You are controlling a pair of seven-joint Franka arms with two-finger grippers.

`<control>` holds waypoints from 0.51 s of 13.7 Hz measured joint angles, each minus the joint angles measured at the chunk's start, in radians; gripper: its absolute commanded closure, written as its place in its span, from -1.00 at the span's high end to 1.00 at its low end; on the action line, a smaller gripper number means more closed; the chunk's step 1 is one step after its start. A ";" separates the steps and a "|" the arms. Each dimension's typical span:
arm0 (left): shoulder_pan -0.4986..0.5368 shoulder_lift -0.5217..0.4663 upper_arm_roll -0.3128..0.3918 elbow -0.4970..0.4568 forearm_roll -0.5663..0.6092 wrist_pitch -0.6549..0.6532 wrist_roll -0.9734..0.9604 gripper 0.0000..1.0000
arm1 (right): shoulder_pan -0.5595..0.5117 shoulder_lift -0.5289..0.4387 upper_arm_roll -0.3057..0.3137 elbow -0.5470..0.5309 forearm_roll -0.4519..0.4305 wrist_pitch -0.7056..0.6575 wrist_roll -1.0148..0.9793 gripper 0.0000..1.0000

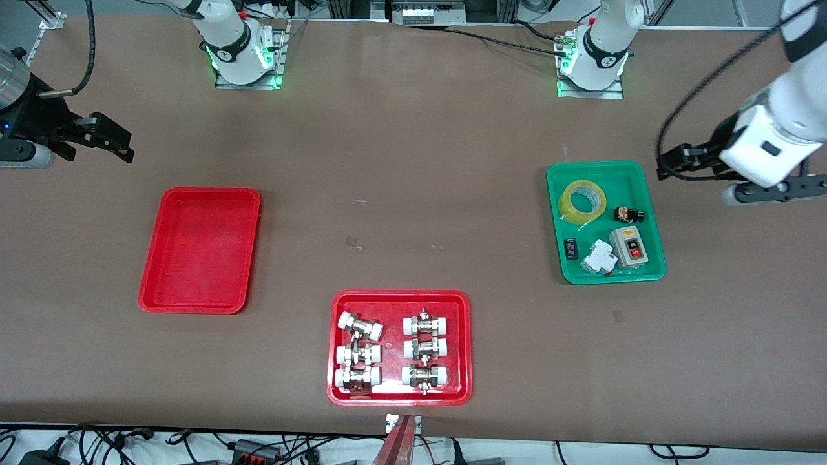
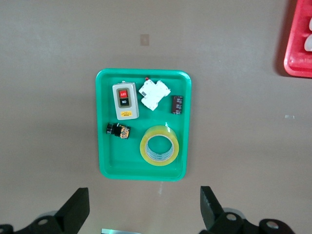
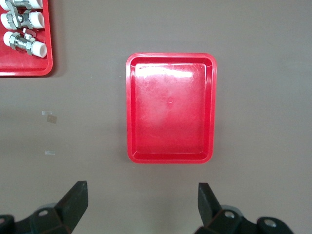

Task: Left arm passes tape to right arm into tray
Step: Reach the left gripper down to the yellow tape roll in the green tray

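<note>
The yellow tape roll (image 1: 582,199) lies flat in the green tray (image 1: 652,271) toward the left arm's end of the table; it also shows in the left wrist view (image 2: 159,146). My left gripper (image 1: 672,169) hangs open and empty in the air beside the green tray, over bare table; its gap (image 2: 145,209) shows in its wrist view. The plain red tray (image 1: 150,294) is empty toward the right arm's end; it also shows in the right wrist view (image 3: 130,122). My right gripper (image 1: 111,139) hangs open and empty over bare table, its gap (image 3: 142,207) wide.
A second red tray (image 1: 465,349) with several metal-and-white pipe fittings lies near the table's front edge. The green tray also holds a grey switch box (image 1: 628,247), a white breaker (image 1: 599,257) and small black parts (image 1: 629,214).
</note>
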 measured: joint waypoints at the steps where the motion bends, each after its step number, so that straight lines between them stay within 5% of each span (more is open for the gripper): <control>1: -0.002 0.000 -0.003 0.000 0.003 0.000 0.000 1.00 | 0.000 0.000 0.000 0.000 0.001 0.000 0.000 1.00; 7: 0.005 0.013 -0.003 0.000 0.012 0.000 0.002 1.00 | 0.000 0.000 0.000 0.002 0.007 0.002 -0.002 1.00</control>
